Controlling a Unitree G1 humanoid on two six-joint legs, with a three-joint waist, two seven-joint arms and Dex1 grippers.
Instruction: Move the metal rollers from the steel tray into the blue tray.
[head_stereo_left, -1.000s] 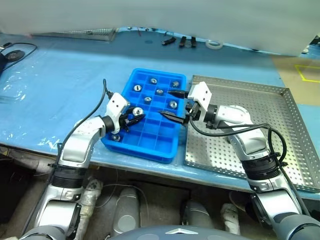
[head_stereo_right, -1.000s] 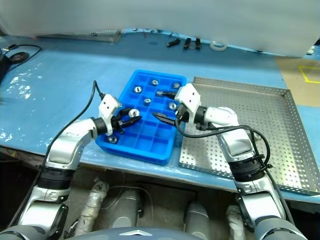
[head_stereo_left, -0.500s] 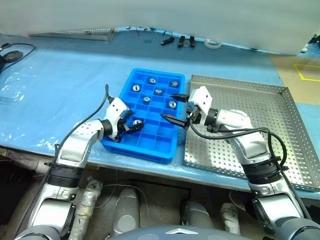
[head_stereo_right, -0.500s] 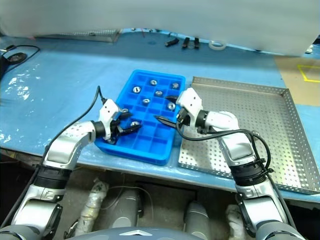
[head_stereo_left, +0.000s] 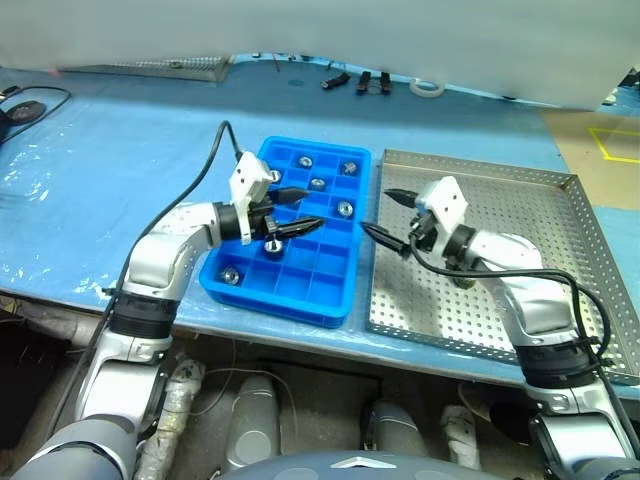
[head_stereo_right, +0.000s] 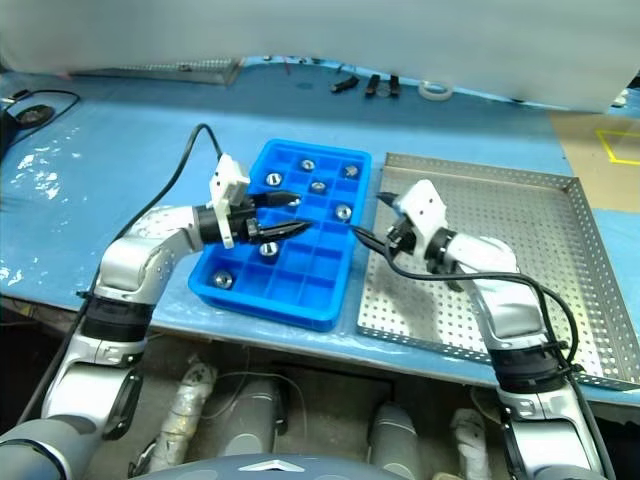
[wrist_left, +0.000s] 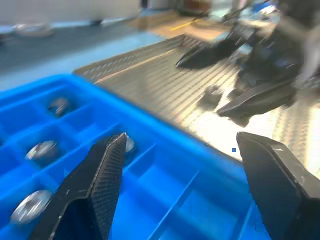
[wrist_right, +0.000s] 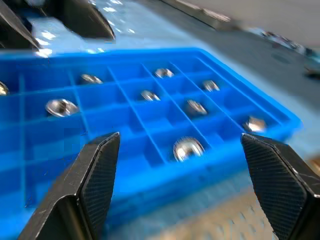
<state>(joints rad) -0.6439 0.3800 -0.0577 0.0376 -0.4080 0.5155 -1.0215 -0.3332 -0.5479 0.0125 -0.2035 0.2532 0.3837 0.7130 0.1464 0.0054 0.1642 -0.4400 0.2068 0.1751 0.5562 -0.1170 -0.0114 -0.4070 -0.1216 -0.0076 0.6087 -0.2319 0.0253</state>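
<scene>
We see our left fingers (head_stereo_left: 300, 208) spread apart and empty above the blue tray (head_stereo_left: 330, 292), where several metal rollers (head_stereo_left: 317, 184) sit in separate compartments. Our right fingers (head_stereo_left: 387, 213) gape wide, holding nothing, over the steel tray (head_stereo_left: 545, 215) just beside it on the table (head_stereo_left: 120, 170)

Two head cameras look forward and down over the bright blue plastic compartment tray (head_stereo_left: 290, 225). Each wrist camera looks closely along its own tool at that tray.
</scene>
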